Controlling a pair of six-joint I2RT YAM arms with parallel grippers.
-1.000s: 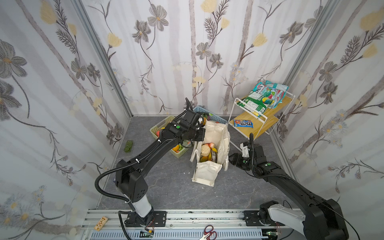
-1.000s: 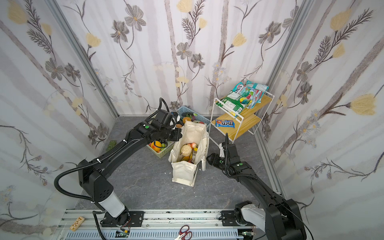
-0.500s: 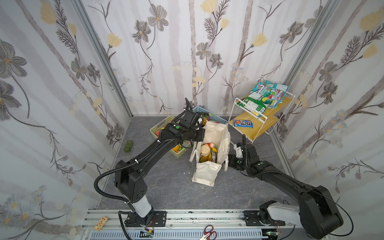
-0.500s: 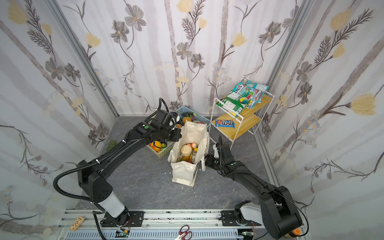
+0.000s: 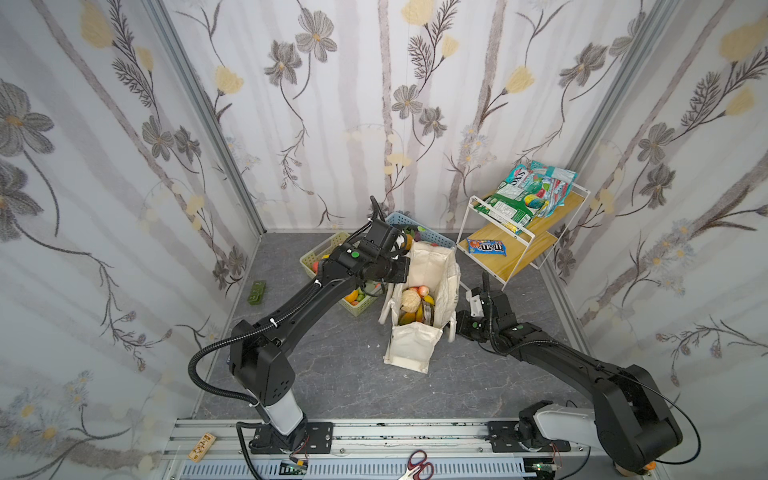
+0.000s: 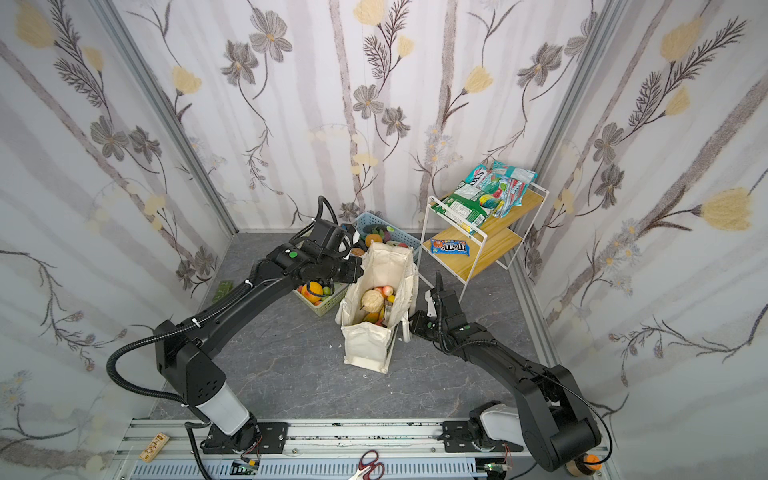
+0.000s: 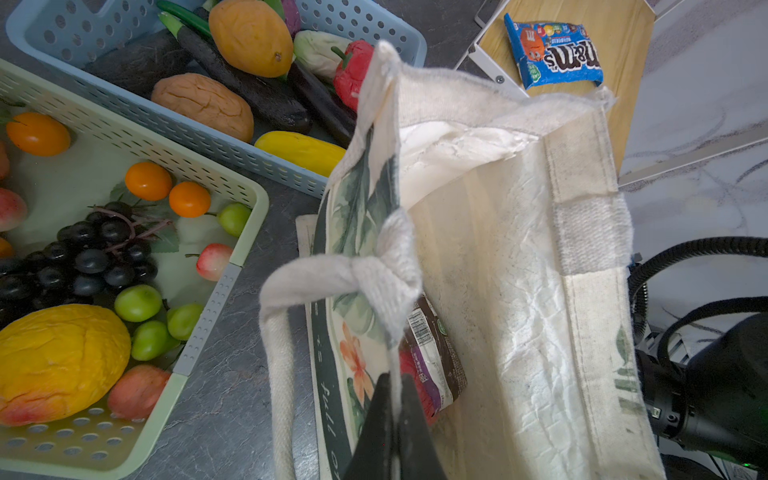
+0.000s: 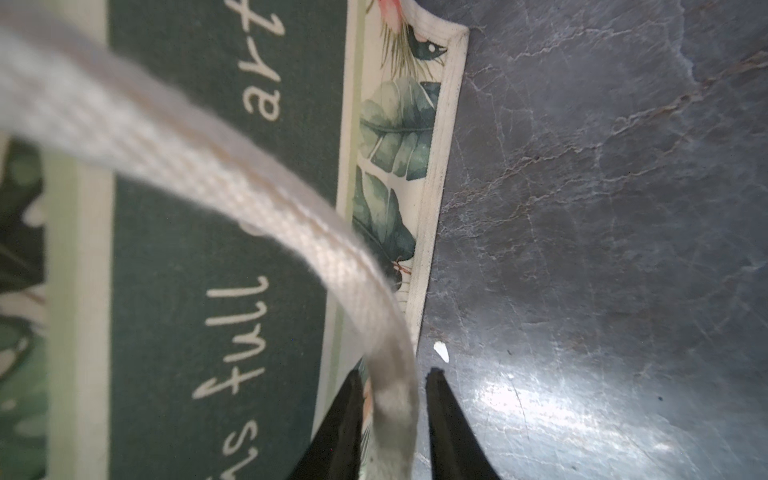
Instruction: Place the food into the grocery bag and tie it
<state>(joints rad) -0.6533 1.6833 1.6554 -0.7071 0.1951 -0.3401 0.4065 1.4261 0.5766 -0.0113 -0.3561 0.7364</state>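
The grocery bag (image 5: 415,347) (image 6: 368,347) stands open on the grey floor in both top views. Inside lies food: a beige cauliflower (image 5: 409,301) (image 6: 371,300), a red apple (image 5: 423,289) and a dark wrapped snack bar (image 7: 432,353). My left gripper (image 5: 405,266) (image 7: 395,384) is shut on the thin top edge of the bag's left wall, beside a knotted rope handle (image 7: 299,272). At the bag's right side, low down, my right gripper (image 5: 458,328) (image 8: 392,372) straddles the other white handle (image 8: 208,166). Its jaws stand narrowly apart, with a gap left on one side.
A green basket (image 5: 358,311) and a blue basket (image 5: 434,237) of toy produce stand left of and behind the bag. A white wire rack (image 5: 515,249) with an M&M's pack (image 5: 486,247) and snack bags (image 5: 528,195) is at the back right. Scissors (image 5: 419,471) lie on the front rail.
The right gripper has moved left to the bag's side and its jaws have narrowed round the handle. The left gripper keeps its hold on the rim.
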